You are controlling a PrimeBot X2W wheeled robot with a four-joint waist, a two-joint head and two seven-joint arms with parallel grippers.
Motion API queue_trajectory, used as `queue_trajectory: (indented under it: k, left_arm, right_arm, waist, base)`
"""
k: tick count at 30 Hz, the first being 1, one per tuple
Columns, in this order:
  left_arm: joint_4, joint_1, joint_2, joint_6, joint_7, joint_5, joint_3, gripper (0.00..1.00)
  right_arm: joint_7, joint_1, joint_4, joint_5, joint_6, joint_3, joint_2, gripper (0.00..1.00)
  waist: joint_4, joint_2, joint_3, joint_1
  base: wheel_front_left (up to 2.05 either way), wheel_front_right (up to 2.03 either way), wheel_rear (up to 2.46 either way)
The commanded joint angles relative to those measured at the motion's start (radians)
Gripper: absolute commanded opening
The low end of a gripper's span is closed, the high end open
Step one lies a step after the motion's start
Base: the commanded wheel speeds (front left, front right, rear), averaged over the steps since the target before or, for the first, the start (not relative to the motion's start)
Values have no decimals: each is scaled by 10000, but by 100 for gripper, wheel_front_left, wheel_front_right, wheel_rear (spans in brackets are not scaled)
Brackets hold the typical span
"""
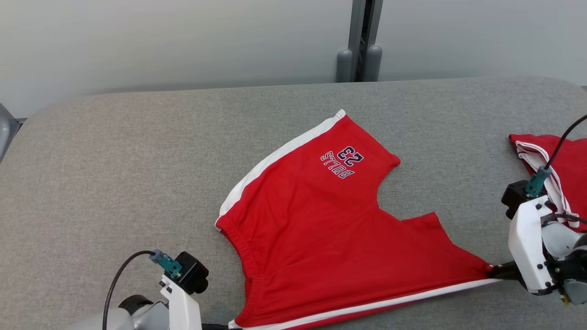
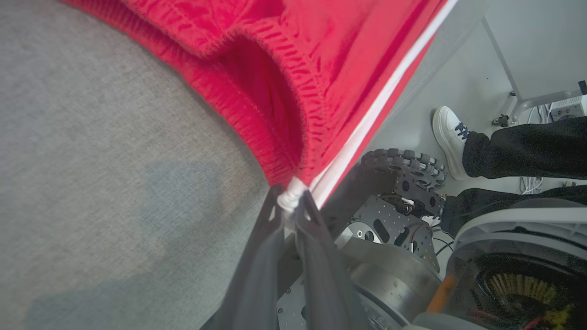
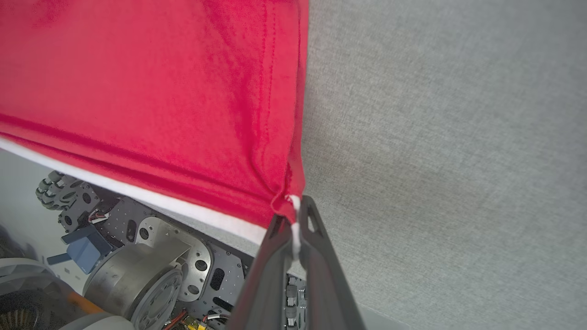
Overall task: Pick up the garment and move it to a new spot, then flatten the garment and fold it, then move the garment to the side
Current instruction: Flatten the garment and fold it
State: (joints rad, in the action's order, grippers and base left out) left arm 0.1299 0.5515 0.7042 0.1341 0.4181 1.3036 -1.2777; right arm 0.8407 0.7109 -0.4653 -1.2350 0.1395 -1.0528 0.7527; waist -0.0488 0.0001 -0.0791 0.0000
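The garment [image 1: 330, 229] is a pair of red shorts with white side stripes and a "BULLS 23" print, spread on the grey table [image 1: 137, 160]. Its near side stripe is pulled taut along the table's front edge between both grippers. My left gripper [image 2: 290, 201] is shut on the garment's waistband corner [image 2: 293, 190]. My right gripper [image 3: 293, 214] is shut on the hem corner of the leg [image 3: 289, 201]. In the head view the right gripper [image 1: 497, 270] pinches that corner at the lower right, and the left arm [image 1: 183, 293] sits at the lower left.
A second red and white garment [image 1: 557, 169] lies at the table's right edge, behind my right arm. Below the table's front edge are the robot's base and wheel [image 2: 403, 169], and a person's leg and white shoe [image 2: 451, 135]. A grey post [image 1: 360, 55] stands behind the table.
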Motion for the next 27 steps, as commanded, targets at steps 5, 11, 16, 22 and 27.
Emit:
queue_trajectory:
  k: [5,11,16,22,27]
  left_arm:
    - [128,-119,547,-350,890,1141,176,0]
    - [-378,290,392,-444,1585,2183,547,0]
    - [-765,746,278,-398,1868,2913,1052,0]
    - [-827,1277,-32,-268,1811,3573,1741,0]
    - [-365,1628,-432,-224,1333,3810,2315,0]
  right_arm:
    - [-17,68,-78,355,-160,733,541,0]
    - [182,385,202,634,-151,1141,375,0]
    - [140,951,419,850,-126,1843,101,0]
    - [63,1882,372,1368,-114,2637,-206,0]
    - [32,2542,-59,1719,-113,3182,-647,0]
  waist:
    - [-148,-1,-246,0]
    - [-359,-1,-579,0]
    - [-588,-1,-998,0]
    - [-905,-1,-1583,0]
    - [-1196,-1,-2006,0]
  base:
    - [0,0,0]
    - [0,0,0]
    - [0,0,0]
    - [0,0,0]
    - [0,0,0]
